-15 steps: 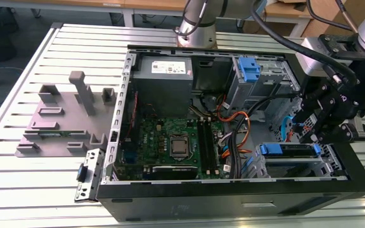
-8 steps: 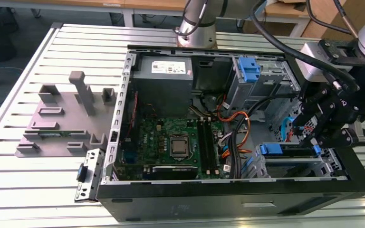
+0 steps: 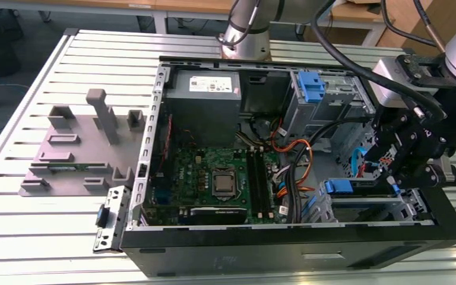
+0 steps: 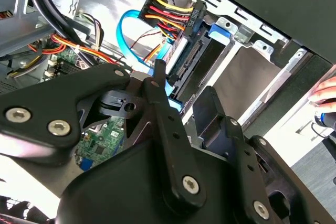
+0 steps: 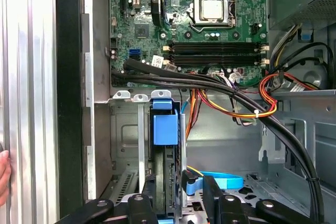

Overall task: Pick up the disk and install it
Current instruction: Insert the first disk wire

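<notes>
The disk stands on edge in the drive bay at the case's front corner, on the exterior view's right. Its blue rail sticks up above the bay. My gripper hangs straight over it, with one black finger on each side of the disk. A gap shows beside the far finger, so the gripper is open. In the second wrist view the disk's connector edge lies under a plug with yellow, red and black wires. Whether that plug is seated I cannot tell.
The open computer case lies on a slatted metal table. Thick black cables and orange wires cross just beside the bay. A blue clip sits in the upper bay. A person's hand is over the table, clear of the case edge.
</notes>
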Tool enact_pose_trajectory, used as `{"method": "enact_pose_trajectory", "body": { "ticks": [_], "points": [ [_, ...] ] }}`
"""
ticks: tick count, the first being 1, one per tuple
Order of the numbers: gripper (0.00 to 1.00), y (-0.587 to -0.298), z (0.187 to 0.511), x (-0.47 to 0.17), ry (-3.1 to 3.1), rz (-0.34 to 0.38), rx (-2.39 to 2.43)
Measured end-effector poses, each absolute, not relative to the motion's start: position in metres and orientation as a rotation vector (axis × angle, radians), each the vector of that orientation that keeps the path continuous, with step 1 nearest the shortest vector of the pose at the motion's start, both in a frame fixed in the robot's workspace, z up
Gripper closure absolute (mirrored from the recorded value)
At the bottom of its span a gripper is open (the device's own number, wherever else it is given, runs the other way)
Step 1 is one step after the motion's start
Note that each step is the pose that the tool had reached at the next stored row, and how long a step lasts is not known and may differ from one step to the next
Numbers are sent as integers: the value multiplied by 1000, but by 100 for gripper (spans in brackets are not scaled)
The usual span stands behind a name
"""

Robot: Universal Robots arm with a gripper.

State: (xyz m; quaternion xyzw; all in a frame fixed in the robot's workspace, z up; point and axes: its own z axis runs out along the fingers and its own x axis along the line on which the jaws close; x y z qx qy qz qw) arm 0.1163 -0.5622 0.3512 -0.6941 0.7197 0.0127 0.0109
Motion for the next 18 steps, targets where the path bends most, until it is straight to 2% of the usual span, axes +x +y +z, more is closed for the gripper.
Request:
{"method": "enact_pose_trajectory", "body": {
  "ticks": [5, 7, 8, 10, 11, 12, 18],
  "points": [
    [53, -562, 351, 116, 2245, 40, -2166],
    [65, -562, 351, 116, 2245, 40, -2166],
    [65, -562, 351, 116, 2245, 40, -2166],
    [77, -562, 351, 116, 2245, 40, -2166],
    [77, -562, 351, 116, 2245, 40, -2166],
    [83, -562, 351, 116, 2245, 40, -2166],
    [84, -562, 351, 116, 2245, 40, -2166]
  ]
}}
